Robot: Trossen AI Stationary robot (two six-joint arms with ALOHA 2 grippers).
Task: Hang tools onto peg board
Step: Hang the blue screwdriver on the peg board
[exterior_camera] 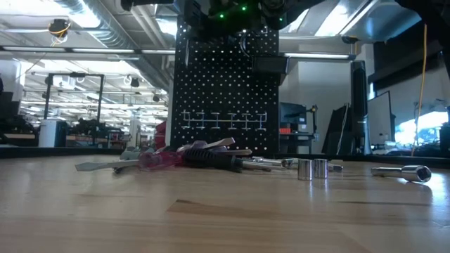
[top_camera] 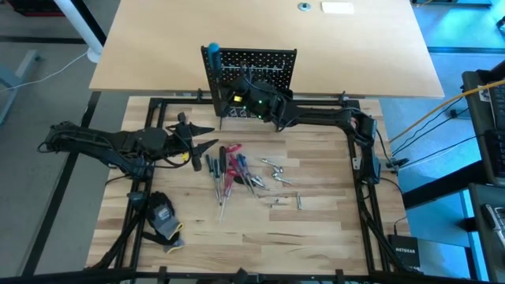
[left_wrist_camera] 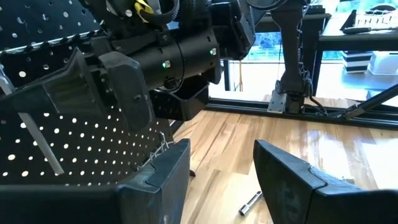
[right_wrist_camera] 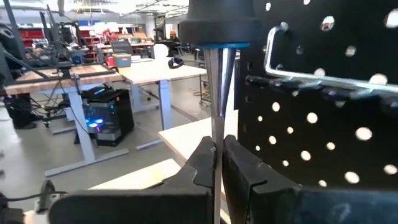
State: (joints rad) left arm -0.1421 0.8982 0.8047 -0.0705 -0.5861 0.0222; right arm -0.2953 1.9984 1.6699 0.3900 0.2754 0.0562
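From above, the small upright black perforated metal peg board (top_camera: 251, 65) stands at the far edge of the butcher-block wooden table (top_camera: 316, 237), with a blue-handled screwdriver (top_camera: 212, 52) poking up at its left top corner, and the right arm reaches in from the right so that the right gripper (top_camera: 237, 99) sits against the board's front. Only the right wrist camera shows the grip itself: the two dark fingers (right_wrist_camera: 202, 163) are pinched tight on the thin silver shaft (right_wrist_camera: 216, 118) of that screwdriver, whose dark collar with a blue rim (right_wrist_camera: 217, 28) hangs just beside a wire hook (right_wrist_camera: 292, 68) on the board. The table-level view adds what the overhead hides: a row of small wire hooks (exterior_camera: 223, 119) low on the board and, lying in front of it, a pink-handled screwdriver (exterior_camera: 160, 159) and short silver sockets (exterior_camera: 311, 169). Overhead, the loose slim screwdrivers with red, blue and black handles (top_camera: 229, 170) lie in a cluster mid-table, silver bits (top_camera: 278, 177) to their right, a black-and-yellow glove (top_camera: 163, 217) near the front left. The left gripper (top_camera: 207, 147) is held high above the table at the left, pointing toward the cluster, its jaws spread and holding nothing.
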